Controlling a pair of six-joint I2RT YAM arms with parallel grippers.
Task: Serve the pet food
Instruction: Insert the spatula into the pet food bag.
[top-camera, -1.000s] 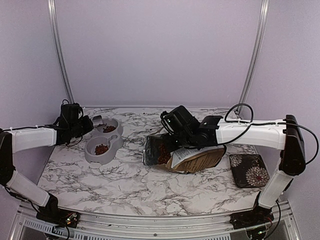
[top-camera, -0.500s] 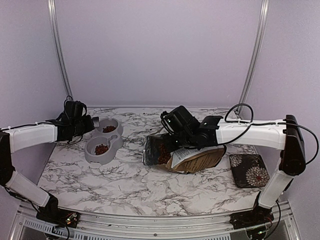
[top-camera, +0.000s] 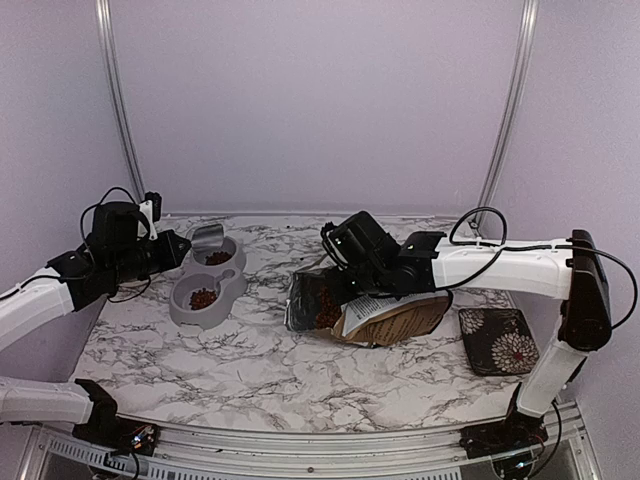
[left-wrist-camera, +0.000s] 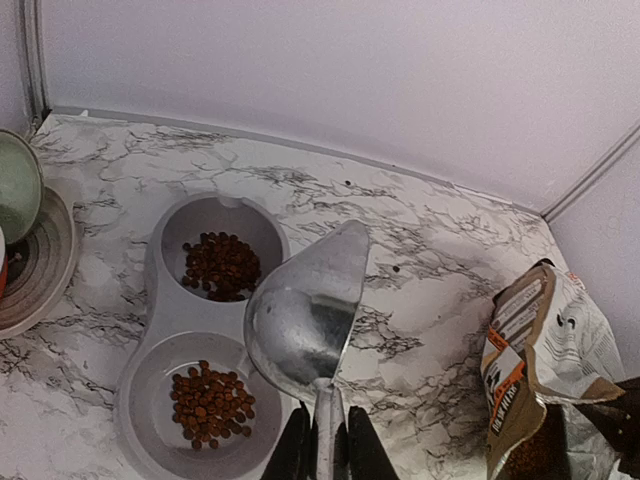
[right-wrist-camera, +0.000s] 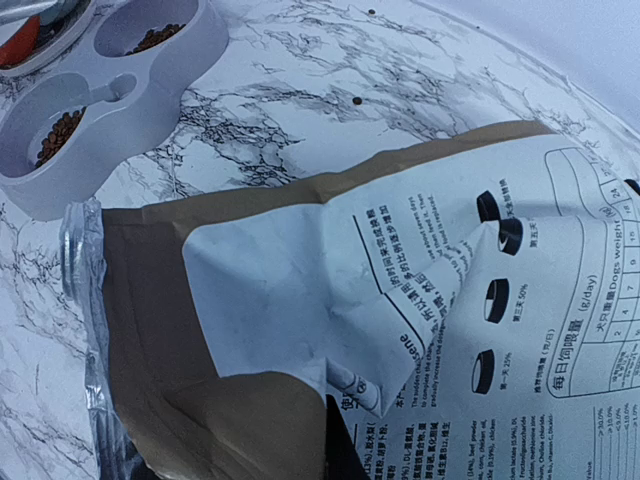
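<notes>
The pet food lies as small reddish-brown pellets in both cups of a grey double bowl (top-camera: 232, 282): the far cup (left-wrist-camera: 222, 265) and the near cup (left-wrist-camera: 208, 405). More pellets show in the open mouth of the dog-food bag (top-camera: 325, 305). My left gripper (left-wrist-camera: 325, 450) is shut on the handle of a metal scoop (left-wrist-camera: 305, 315). The scoop is empty and hangs above the bowl. My right gripper (top-camera: 345, 285) is shut on the top of the bag (right-wrist-camera: 300, 300), which hides most of its fingers.
A small bowl on a saucer (left-wrist-camera: 20, 230) stands left of the double bowl, by the left wall. A dark floral pad (top-camera: 497, 338) lies at the right. Stray pellets (left-wrist-camera: 397, 269) lie on the marble. The back wall is close behind.
My left arm has come toward the front and risen, and the scoop has tipped up over the bowl. My right arm and the bag have not moved.
</notes>
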